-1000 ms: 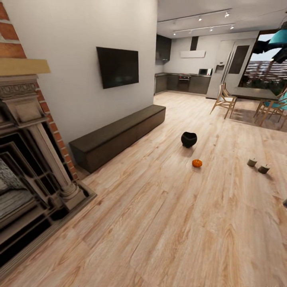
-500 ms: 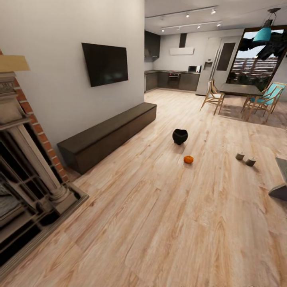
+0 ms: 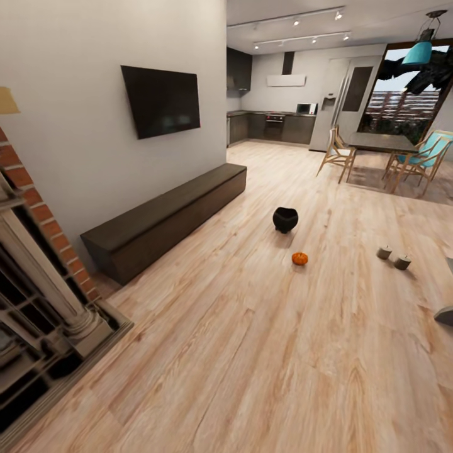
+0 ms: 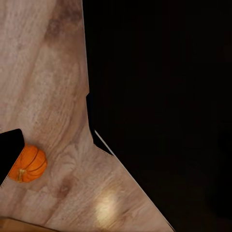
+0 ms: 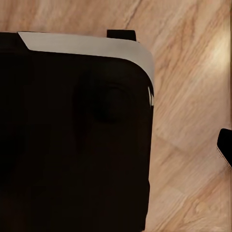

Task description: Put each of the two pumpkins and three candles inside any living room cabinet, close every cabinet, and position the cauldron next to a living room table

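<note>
From the head, the cabinet (image 3: 167,217) ran along the wall under a TV (image 3: 162,100), all fronts shut, with a fireplace (image 3: 38,296) near its closer end. On the open floor (image 3: 251,352) sat the cauldron (image 3: 285,219), with a pumpkin (image 3: 300,258) near it on the camera's side. Two candles (image 3: 393,257) stood just beside each other, well apart from the pumpkin, out to the right. A dining table (image 3: 384,143) with chairs stood farther back.

The left wrist showed another pumpkin (image 4: 29,164) on the floor beside a dark body; I could not tell that jaw's state.

The right wrist showed a dark body over floor planks; jaw state could not be told.
</note>
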Controlling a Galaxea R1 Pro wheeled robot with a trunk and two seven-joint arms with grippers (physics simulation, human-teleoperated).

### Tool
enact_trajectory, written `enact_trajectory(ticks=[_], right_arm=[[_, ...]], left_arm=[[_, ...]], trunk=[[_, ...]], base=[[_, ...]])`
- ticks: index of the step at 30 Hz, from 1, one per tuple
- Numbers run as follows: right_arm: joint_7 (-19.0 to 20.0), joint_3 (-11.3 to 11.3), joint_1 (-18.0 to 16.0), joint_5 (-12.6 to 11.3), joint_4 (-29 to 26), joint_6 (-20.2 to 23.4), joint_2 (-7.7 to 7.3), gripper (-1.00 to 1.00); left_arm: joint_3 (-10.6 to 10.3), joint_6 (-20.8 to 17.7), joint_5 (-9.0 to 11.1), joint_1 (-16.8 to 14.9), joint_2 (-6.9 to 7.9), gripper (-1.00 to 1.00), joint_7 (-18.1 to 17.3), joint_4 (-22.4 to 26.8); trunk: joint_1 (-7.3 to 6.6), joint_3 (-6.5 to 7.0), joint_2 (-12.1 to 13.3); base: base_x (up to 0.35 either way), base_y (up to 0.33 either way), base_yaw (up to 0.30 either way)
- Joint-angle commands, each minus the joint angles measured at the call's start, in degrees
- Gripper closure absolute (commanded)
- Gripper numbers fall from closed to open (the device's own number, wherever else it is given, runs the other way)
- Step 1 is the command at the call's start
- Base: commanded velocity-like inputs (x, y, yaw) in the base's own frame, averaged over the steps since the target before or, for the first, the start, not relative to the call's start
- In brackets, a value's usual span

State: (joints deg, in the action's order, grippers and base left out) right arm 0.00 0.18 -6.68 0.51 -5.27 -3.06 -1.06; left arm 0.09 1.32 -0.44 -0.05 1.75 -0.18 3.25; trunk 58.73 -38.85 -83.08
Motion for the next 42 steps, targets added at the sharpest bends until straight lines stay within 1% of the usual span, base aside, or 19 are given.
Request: enact_trajectory(ticks=[1,42], right_arm=[[0.00,0.00,0.00,0.00,0.00,0.00,0.00,-1.00],[0.00,0.09,0.00,0.02,0.09,-0.28,0.00,-1.00]], left_arm=[[0.00,0.00,0.00,0.01,0.00,-1.00,0.00,0.00],[0.00,0.00,0.00,0.03,0.00,-1.00,0.00,0.08]], trunk=[[0.00,0.00,0.00],[0.00,0.00,0.00]], base=[[0.330,0.000,0.000],[0.330,0.000,0.000]])
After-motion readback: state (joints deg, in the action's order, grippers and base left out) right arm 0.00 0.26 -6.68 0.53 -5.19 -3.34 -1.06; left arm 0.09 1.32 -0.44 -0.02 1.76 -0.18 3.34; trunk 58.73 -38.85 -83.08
